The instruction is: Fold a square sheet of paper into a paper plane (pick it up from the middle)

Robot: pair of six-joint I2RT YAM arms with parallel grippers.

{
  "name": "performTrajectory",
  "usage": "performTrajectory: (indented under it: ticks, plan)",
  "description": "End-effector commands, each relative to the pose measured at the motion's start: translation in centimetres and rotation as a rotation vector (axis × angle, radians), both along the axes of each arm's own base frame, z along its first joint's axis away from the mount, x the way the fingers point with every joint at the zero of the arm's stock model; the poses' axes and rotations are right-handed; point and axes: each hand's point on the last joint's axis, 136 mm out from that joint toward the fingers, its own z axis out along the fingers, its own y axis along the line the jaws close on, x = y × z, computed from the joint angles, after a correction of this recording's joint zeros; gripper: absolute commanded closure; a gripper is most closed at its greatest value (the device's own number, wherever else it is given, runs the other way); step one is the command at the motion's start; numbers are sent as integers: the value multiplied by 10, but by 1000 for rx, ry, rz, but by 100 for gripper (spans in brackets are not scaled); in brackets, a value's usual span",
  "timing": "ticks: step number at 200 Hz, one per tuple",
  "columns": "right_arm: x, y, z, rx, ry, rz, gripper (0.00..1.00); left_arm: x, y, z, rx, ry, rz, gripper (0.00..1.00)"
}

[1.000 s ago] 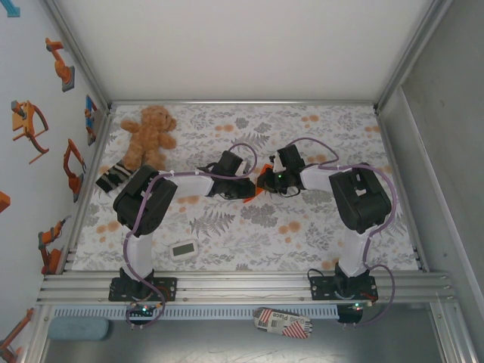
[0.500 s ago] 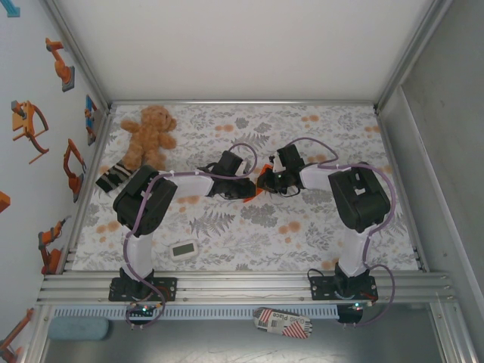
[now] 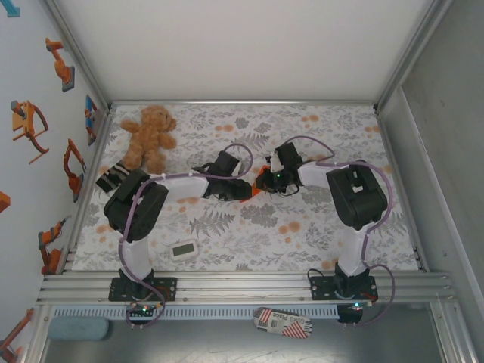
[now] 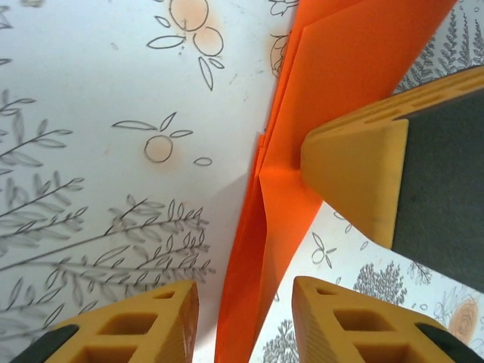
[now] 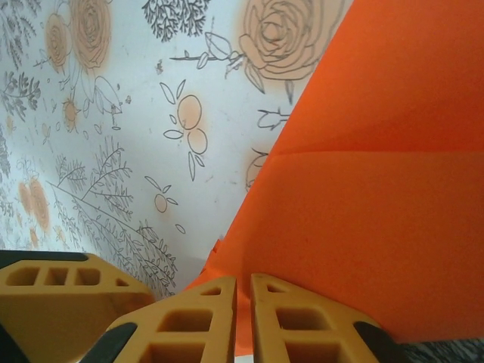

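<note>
left gripper (image 4: 240, 293) has spread apart around folded orange paper (image 4: 355, 68) (creased); right gripper (image 5: 242, 286) pinches it.

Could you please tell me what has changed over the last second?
The left claw opened, letting go of the orange paper, and its arm drew back slightly toward the left. The right claw stays shut on the paper; the teddy bear and timer have not moved.

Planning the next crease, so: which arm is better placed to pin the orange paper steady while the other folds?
Right. The right fingers are closed on the folded orange paper at its edge; the left fingers stand apart either side of it, gripping nothing.
</note>
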Motion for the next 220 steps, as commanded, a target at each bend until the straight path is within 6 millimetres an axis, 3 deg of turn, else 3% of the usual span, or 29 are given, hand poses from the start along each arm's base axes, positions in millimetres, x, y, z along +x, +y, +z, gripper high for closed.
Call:
performTrajectory:
  ticks: [1,60,103,220]
  plan:
    - [-12,1,-12,-17,35,69,87,-4,5,15,-24,8,25,61]
    - [-12,-1,-15,-33,34,82,87,6,-1,22,-116,37,52,71]
    - [-11,1,-14,-26,35,84,86,4,-2,6,-101,87,52,74]
    - [7,20,36,111,-42,64,81,2,-2,3,-121,105,56,82]
